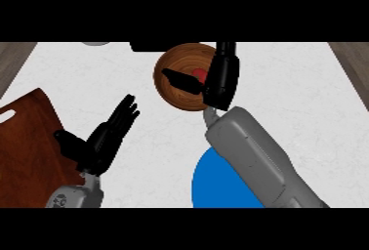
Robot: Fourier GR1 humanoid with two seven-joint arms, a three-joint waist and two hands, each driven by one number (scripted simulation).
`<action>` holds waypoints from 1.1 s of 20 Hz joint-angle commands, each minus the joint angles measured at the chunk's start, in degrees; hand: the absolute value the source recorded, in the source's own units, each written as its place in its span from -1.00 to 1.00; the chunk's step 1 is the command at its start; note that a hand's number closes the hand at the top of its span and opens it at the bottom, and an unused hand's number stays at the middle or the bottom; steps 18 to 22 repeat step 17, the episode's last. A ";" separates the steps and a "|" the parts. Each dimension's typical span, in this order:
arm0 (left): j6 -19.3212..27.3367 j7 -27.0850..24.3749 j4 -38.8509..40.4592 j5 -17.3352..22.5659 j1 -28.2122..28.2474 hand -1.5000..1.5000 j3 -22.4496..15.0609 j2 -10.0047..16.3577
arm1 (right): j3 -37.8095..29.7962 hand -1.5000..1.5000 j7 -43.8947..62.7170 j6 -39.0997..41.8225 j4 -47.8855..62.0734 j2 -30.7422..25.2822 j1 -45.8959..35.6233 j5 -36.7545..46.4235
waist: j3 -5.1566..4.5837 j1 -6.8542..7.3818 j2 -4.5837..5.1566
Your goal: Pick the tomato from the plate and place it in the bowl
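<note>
A small red tomato (199, 74) lies on a round wooden plate (178, 100) at the far middle of the counter. My right hand (222, 80) hovers over the plate, open. Its fingers point straight away along the tomato's right side, and its thumb (180, 80) sticks out to the tomato's left. The tomato shows only in part between them. A blue bowl (215, 188) sits near the front edge, its right half hidden under my right forearm. My left hand (108, 136) rests open at the lower left, fingers up.
A dark wooden cutting board (29, 141) covers the left side of the white counter, beside my left hand. A dark object (148, 46) and a pale round thing (93, 43) peek in at the far edge.
</note>
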 commanded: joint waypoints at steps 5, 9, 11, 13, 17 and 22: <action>0.20 -0.80 -0.07 -0.34 2.76 0.00 0.88 0.81 | 21.54 -1.00 3.70 -10.19 -22.29 0.29 20.98 9.69 | -0.16 -2.75 -1.04; 0.60 0.63 -1.52 0.25 2.86 0.00 1.82 1.45 | 30.93 1.00 4.51 -11.77 -26.77 0.29 34.01 18.06 | -0.20 -3.54 -1.14; 1.32 0.65 -2.16 -0.13 2.48 0.00 1.77 1.12 | 36.35 1.00 3.89 -13.54 -29.19 0.29 41.04 20.75 | -0.16 -3.68 -1.09; 1.66 0.34 -1.83 -0.87 2.72 0.00 1.23 0.81 | 41.02 1.00 1.89 -14.67 -29.98 0.29 50.04 24.99 | -0.15 -4.42 -0.78; 0.58 -0.27 -2.69 -0.05 3.50 0.00 1.24 1.00 | 53.35 1.00 -1.01 -18.31 -26.45 0.29 65.06 30.41 | -0.12 -3.55 -0.53; 0.58 -0.27 -2.69 -0.05 3.50 0.00 1.24 1.00 | 53.35 1.00 -1.01 -18.31 -26.45 0.29 65.06 30.41 | -0.12 -3.55 -0.53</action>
